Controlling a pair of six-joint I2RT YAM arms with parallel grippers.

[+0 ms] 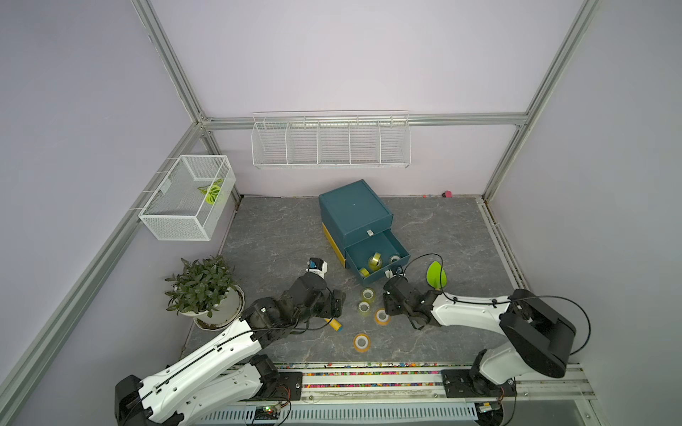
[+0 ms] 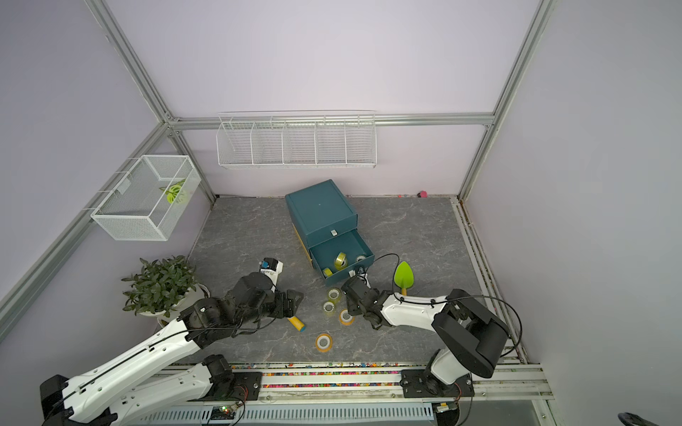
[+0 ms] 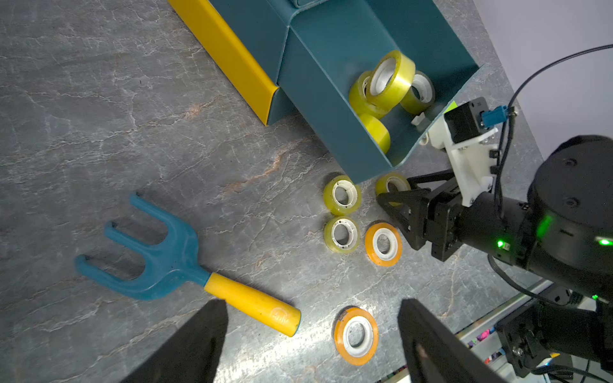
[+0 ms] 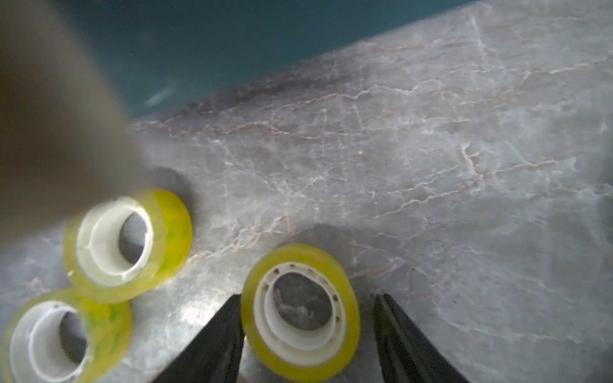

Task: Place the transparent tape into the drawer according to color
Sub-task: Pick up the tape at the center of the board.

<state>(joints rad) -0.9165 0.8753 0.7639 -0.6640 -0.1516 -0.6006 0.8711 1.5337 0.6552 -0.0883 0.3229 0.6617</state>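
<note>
Pickup looks in hand: right pincer (image 4: 306, 295), tips apart, straddles a yellow-green see-through tape roll (image 4: 298, 257) flat on the grey worktop (image 4: 431, 165) at six o'clock of the open teal drawer (image 3: 315, 99); closing and lifting should follow.

place: robot lab cell | cues: aluminium frame (image 1: 171, 70), 2 robot arms (image 1: 206, 354)

Left arm reaches in from 7 o'clock with left gripper (image 3: 312, 300) jaws spread wide, right arm folds in from 4 o'clock, right gripper (image 4: 307, 294) pitched down, jaws parted.
</note>
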